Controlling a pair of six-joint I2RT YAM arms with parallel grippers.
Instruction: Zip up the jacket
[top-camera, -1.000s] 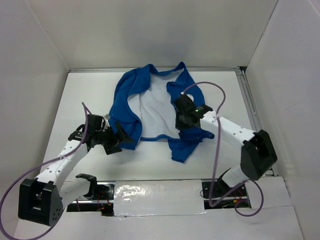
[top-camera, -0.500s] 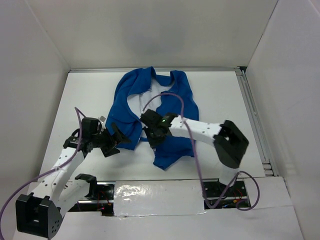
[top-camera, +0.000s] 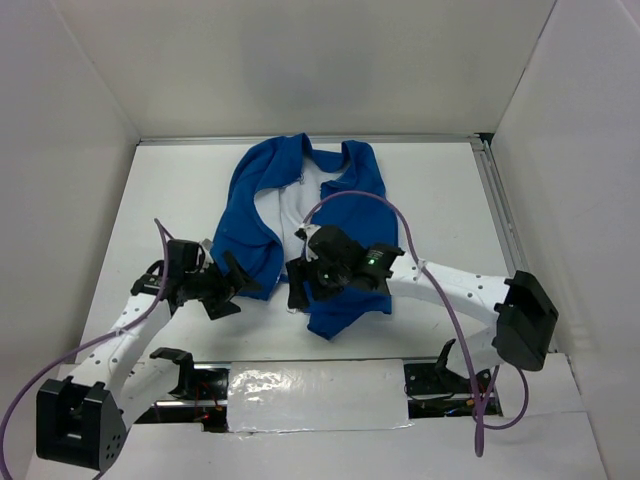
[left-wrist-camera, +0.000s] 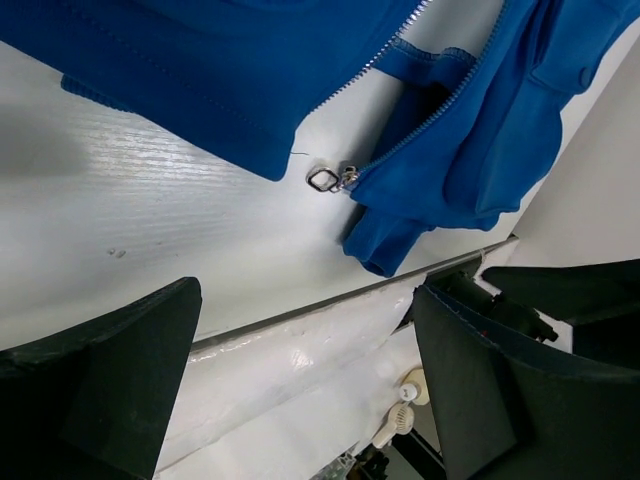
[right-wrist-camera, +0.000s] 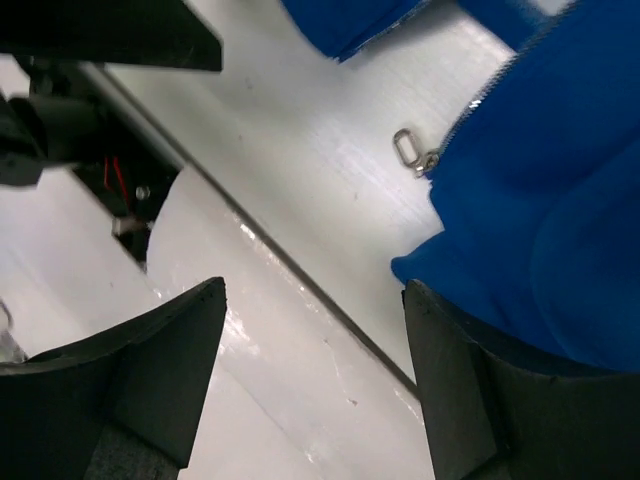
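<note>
The royal-blue jacket (top-camera: 250, 205) lies spread on the white table, collar to the back, with a strip of white lining (top-camera: 292, 205) showing between its front panels. The right panel (top-camera: 352, 300) is folded over toward the middle. The silver zipper pull (left-wrist-camera: 325, 180) lies flat on the table at the bottom corner of that panel, also in the right wrist view as the pull (right-wrist-camera: 405, 148). My left gripper (top-camera: 238, 288) stands open by the left panel's hem (left-wrist-camera: 200, 80). My right gripper (top-camera: 296, 285) is open too, above the left edge of the folded panel, with nothing held.
The table's near edge (right-wrist-camera: 300, 270) carries a metal strip, with a taped white sheet (top-camera: 310, 385) beyond it. A rail (top-camera: 505, 230) runs along the right side. White walls enclose the table on three sides.
My right gripper carried the right front panel leftward over the lining, then opened and let it go. The left arm shifted only slightly.
</note>
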